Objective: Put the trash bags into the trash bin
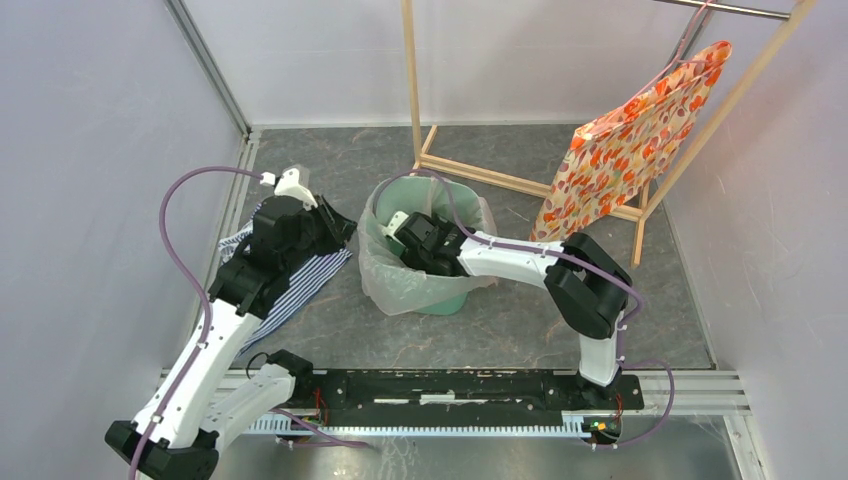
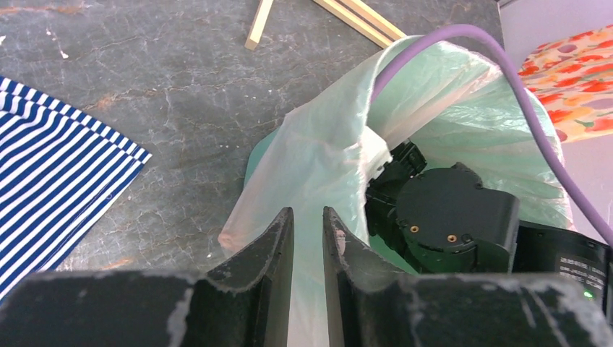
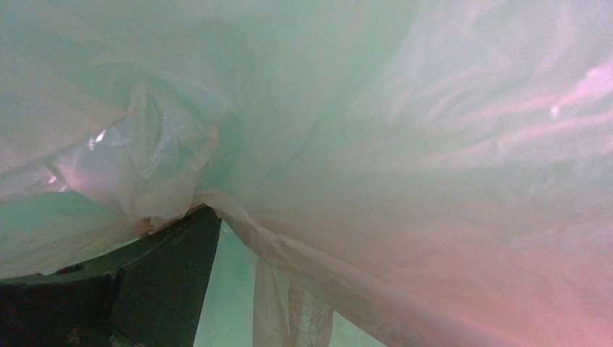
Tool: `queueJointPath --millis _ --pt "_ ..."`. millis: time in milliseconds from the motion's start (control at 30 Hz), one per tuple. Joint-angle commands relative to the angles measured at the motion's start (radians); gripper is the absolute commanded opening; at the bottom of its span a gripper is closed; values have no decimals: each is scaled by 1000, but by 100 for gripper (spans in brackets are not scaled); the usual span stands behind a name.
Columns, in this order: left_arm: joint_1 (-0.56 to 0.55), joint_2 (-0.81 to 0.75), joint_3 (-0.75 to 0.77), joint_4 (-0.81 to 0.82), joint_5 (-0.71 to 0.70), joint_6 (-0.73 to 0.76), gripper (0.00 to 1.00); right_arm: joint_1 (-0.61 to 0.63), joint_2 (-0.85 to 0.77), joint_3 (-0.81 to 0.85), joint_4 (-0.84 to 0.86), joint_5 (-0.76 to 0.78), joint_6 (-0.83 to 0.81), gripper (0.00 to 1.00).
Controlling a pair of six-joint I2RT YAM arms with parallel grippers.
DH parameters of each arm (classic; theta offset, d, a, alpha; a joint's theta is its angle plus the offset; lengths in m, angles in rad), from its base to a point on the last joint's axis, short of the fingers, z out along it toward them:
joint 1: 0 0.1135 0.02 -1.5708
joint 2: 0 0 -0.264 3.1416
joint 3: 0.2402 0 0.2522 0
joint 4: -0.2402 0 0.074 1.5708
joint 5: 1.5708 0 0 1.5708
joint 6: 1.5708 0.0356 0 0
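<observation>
The mint-green trash bin [image 1: 455, 300] stands mid-table. The pale-pink trash bag [image 1: 385, 280] lies over its rim and hangs down its left outer side; it also shows in the left wrist view [image 2: 318, 152]. My left gripper [image 1: 348, 230] is at the bin's left rim, its fingers [image 2: 282, 246] almost together with bag film beyond them [image 2: 308, 289]. My right gripper [image 1: 405, 240] reaches down inside the bin. In the right wrist view the bag [image 3: 405, 144] fills the frame. One dark finger [image 3: 166, 267] shows well left of centre; the other is hidden behind film.
A blue-white striped cloth [image 1: 300, 275] lies left of the bin under my left arm. A wooden rack [image 1: 470, 172] stands behind the bin, with an orange floral bag [image 1: 630, 140] hanging on it at the right. Grey walls close in both sides.
</observation>
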Motion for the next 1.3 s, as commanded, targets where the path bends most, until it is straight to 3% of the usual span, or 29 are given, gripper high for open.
queueJointPath --millis 0,400,767,1267 --pt "-4 9 68 -17 21 70 28 17 54 -47 27 21 -93 93" --pt "-5 48 187 -80 54 118 30 9 113 -7 7 75 -143 93" --pt "-4 109 165 -101 75 180 32 7 105 52 -41 93 -113 93" --pt "-5 143 156 -107 87 206 22 5 35 200 -143 46 -61 96"
